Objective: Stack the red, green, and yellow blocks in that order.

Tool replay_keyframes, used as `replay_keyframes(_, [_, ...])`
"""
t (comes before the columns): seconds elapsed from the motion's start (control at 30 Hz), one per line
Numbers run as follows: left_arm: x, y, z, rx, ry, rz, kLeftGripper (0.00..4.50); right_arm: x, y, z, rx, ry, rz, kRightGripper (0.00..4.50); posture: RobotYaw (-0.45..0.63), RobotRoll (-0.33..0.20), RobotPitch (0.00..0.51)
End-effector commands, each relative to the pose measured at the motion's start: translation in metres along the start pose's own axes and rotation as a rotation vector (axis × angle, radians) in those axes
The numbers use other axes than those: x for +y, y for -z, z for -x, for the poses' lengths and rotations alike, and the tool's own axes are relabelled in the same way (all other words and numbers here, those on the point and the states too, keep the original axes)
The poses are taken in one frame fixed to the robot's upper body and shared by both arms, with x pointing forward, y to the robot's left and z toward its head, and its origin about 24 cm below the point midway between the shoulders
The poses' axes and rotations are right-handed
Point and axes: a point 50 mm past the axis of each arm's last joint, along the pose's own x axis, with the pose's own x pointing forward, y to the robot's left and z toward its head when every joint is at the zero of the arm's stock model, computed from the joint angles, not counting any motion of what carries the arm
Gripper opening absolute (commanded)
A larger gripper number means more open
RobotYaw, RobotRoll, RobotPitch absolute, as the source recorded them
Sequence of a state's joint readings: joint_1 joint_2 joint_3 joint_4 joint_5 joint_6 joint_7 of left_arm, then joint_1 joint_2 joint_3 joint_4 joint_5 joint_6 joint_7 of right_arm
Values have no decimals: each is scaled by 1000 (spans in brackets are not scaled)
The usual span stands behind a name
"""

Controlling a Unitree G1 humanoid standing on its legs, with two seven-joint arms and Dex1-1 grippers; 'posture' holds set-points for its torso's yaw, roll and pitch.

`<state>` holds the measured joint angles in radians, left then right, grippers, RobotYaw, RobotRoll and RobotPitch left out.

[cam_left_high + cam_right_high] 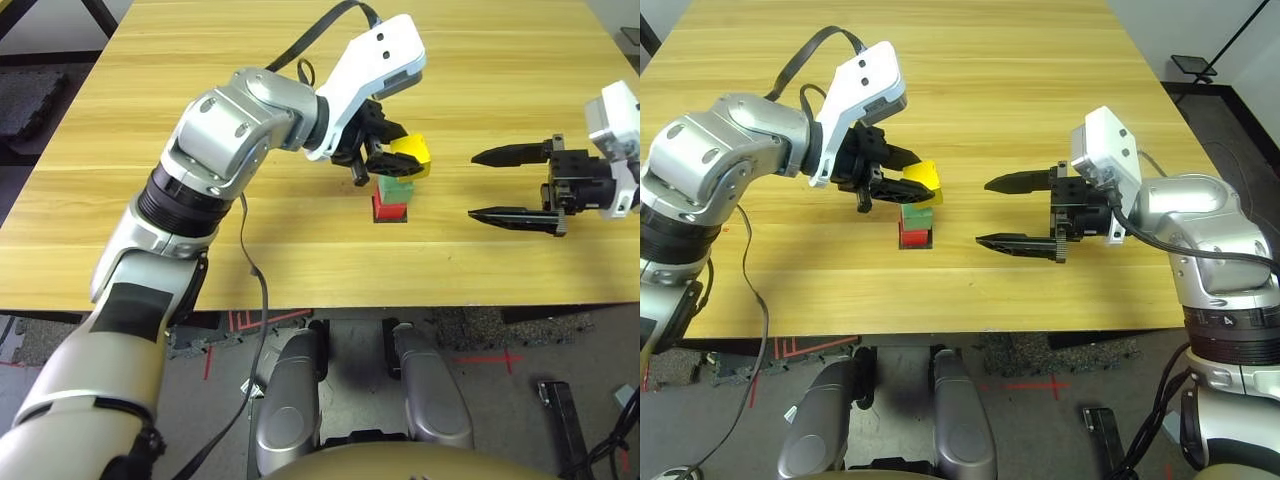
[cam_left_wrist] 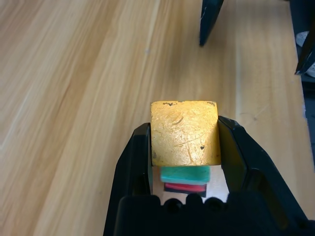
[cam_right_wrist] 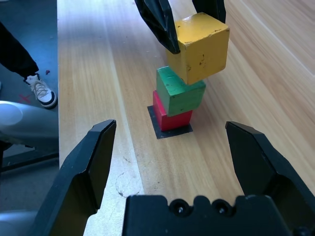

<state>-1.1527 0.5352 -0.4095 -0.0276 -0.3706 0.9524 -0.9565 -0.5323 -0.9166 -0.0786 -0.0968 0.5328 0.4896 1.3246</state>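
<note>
The red block (image 3: pixel 170 118) rests on a flat black square patch (image 3: pixel 170 132) near the table's middle. On top of it sits the green block (image 3: pixel 179 91), turned a little askew. My left gripper (image 1: pixel 385 155) is shut on the yellow block (image 1: pixel 412 153) and holds it tilted just above the green block (image 1: pixel 394 189); whether the two touch I cannot tell. In the left wrist view the yellow block (image 2: pixel 184 132) fills the space between the fingers (image 2: pixel 135 162), with green (image 2: pixel 185 173) and red (image 2: pixel 184 187) edges under it. My right gripper (image 1: pixel 1018 213) stands open to the right of the stack, holding nothing.
The wooden table (image 1: pixel 200 230) carries only the stack and the patch. Beyond its left side, on the floor, a person's shoe (image 3: pixel 43 92) and dark trouser leg (image 3: pixel 15 54) appear in the right wrist view.
</note>
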Motion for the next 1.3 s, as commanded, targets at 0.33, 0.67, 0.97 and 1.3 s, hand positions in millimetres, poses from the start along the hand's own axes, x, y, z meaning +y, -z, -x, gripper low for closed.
replay_keyframes(0.33, [-10,-1,-3,-3,71,-24,2040,3,0,5,-3,19,1,4500,240,91,253])
replay_keyframes(0.67, [-10,5,-4,9,80,-17,2040,4,0,3,-10,26,4,4500,235,91,253])
replay_keyframes(0.97, [-8,10,-4,29,75,-27,2040,4,1,2,-17,26,3,4500,232,92,257])
replay_keyframes(1.3, [-7,12,-7,33,82,-25,2040,4,-1,2,-21,30,6,4500,225,89,260])
